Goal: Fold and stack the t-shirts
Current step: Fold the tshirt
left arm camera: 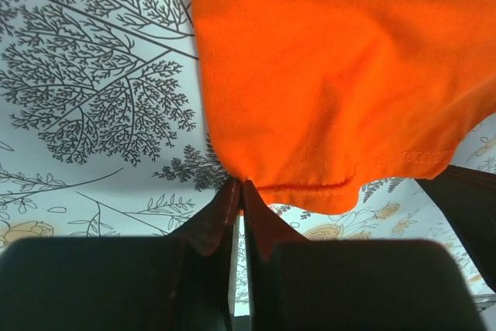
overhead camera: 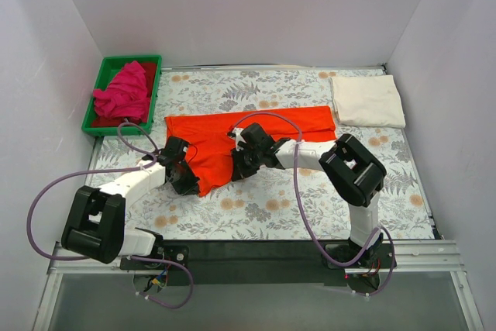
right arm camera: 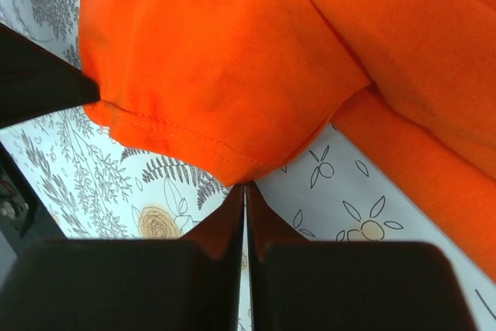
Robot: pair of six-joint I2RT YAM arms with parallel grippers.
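The orange-red t-shirt (overhead camera: 256, 131) lies spread across the middle of the floral cloth, its near hem lifted. My left gripper (overhead camera: 184, 174) is shut on the shirt's near left hem corner (left arm camera: 240, 177). My right gripper (overhead camera: 242, 167) is shut on the near hem further right (right arm camera: 246, 180). The shirt (left arm camera: 325, 75) lies mostly on the table, held at both pinched points (right arm camera: 225, 67). The cream-white t-shirt (overhead camera: 367, 101) lies folded at the back right. The magenta-pink t-shirt (overhead camera: 124, 92) sits crumpled in the green tray.
The green tray (overhead camera: 153, 60) stands at the back left. The grey floral cloth (overhead camera: 294, 199) covers the table. White walls close in the left, back and right. Cables loop by both arms.
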